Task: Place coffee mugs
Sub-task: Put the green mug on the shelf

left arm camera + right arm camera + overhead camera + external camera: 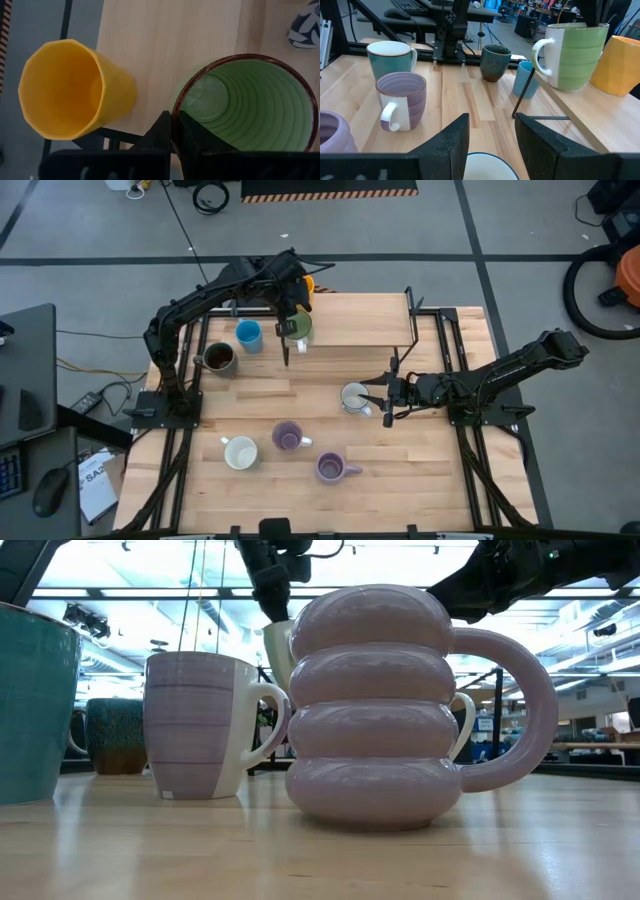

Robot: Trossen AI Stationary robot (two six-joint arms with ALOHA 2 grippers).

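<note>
Early in the job, by the look of it: two of eight mugs up at the shelf [365, 320], six down on the worktop [400, 480].

Out beyond the left tool's [172, 127] outer side: dark mug [218, 358] and blue mug [248, 335], low on the worktop, near that tool but apart from it, not yet placed. Toward the front edge, well apart from both tools: teal mug [240, 452] and striped purple mug [288, 436], untouched.

Then the left tool itself, clenched on the rim of the green mug [250, 105], one finger inside and one outside. Holds it upright at the shelf's near edge; seated or a hair above, cannot tell. Just beyond the tool, close beside the green mug without touching: orange mug [65, 90], upright on the shelf, seemingly done.

Further along, ribbed purple mug [330, 468], toward the front and well apart from either tool, waiting.

Last, the right tool [492, 135], released, fingers spread, hovering high with the white mug [352, 397] just beneath and ahead of its tips, not gripped. Probably next in line.

Left to do, by this reckoning: letting go of the green mug once settled, then lifting the other six up to the shelf. Plenty of bare shelf on the right tool's side for them.
</note>
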